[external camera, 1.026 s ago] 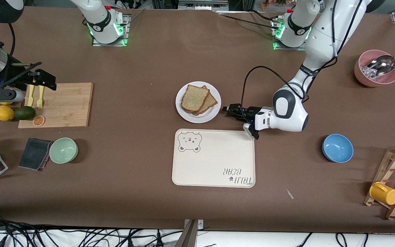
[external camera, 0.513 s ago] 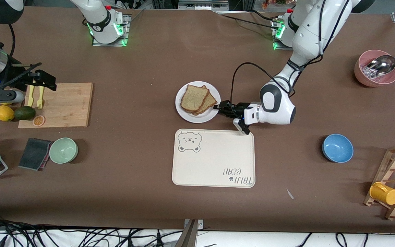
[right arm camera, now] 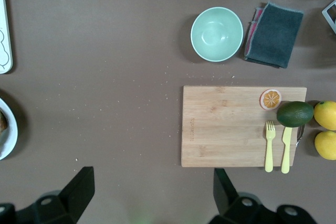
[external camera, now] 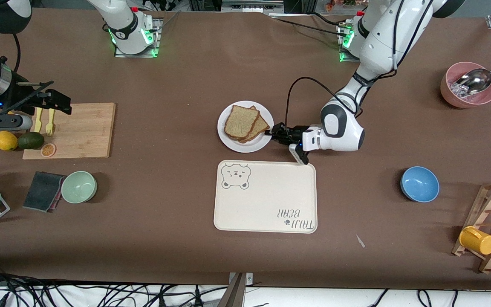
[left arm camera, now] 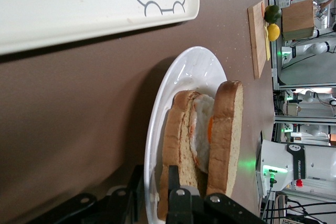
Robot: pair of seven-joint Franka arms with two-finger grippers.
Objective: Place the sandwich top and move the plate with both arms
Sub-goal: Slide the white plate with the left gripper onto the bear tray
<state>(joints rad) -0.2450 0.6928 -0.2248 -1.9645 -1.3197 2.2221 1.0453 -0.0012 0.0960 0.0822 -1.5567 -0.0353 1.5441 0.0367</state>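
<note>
The white plate [external camera: 245, 146] sits mid-table and holds a sandwich. The speckled tan sandwich top [external camera: 241, 120] lies on it, slightly askew over the golden lower slice [external camera: 262, 125]. In the left wrist view the top [left arm camera: 227, 135] rests on white and orange filling [left arm camera: 202, 129]. My left gripper [external camera: 274, 132] is low at the plate's rim toward the left arm's end. It is closing, with one finger under the rim and one above it [left arm camera: 155, 192]. My right gripper [external camera: 56, 101] is open and empty, up over the cutting board's edge.
A cream bear tray [external camera: 267, 196] lies just nearer the camera than the plate. A blue bowl [external camera: 419, 183] and a pink bowl with a scoop [external camera: 467, 85] are at the left arm's end. A cutting board [external camera: 79, 128] and a green bowl [external camera: 79, 186] are at the right arm's end.
My left gripper has slid along the table toward the plate and now straddles its rim. The right arm has barely moved.
</note>
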